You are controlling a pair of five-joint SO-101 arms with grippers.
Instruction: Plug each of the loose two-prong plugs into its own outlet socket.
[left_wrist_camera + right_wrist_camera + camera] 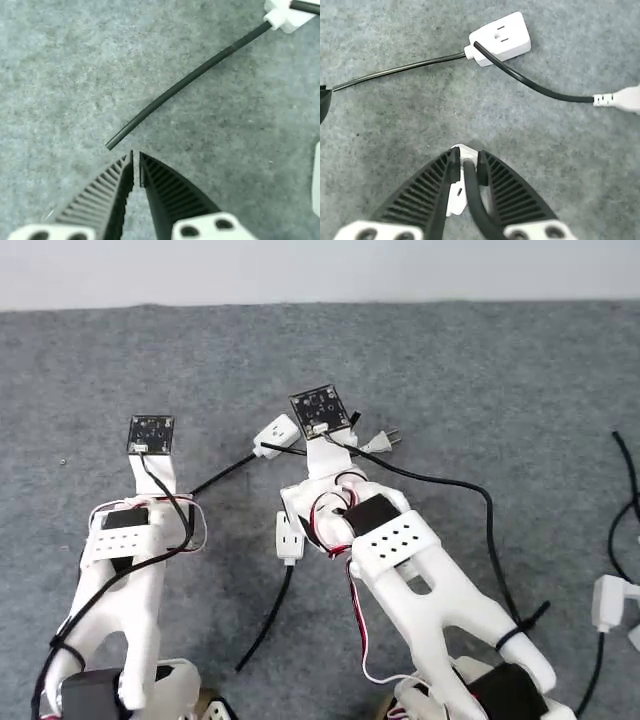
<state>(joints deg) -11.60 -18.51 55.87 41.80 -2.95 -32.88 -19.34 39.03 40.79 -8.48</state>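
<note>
**Unpinned sockets and a crossed cord put the mating at risk**

The two-prong plug (378, 443) lies flat on the grey counter (500, 370). Its prongs point away from the nearest outlet socket (275, 433), which sits just on the other side of the right arm's wrist. The plug's black cord (535, 85) runs up to that socket and lies on its edge. By my reading, a pull on the plug would likely drag the socket with it. Nothing pins the socket down either, so a push from the prongs could slide it over the nap instead of seating them. A second socket (289, 537) lies beside the right arm, nearer its base, and is just as free.

The right gripper (468, 155) is closed to a narrow gap on a white cord end (454, 200), with that piece's cord running between the jaws. I cannot tell whether it is a plug or a socket. Pinched so near the tips, it may twist.

The left gripper (136, 156) is all but shut and holds nothing. It hangs over the counter, just off the free end of a black cable (190, 82).
</note>
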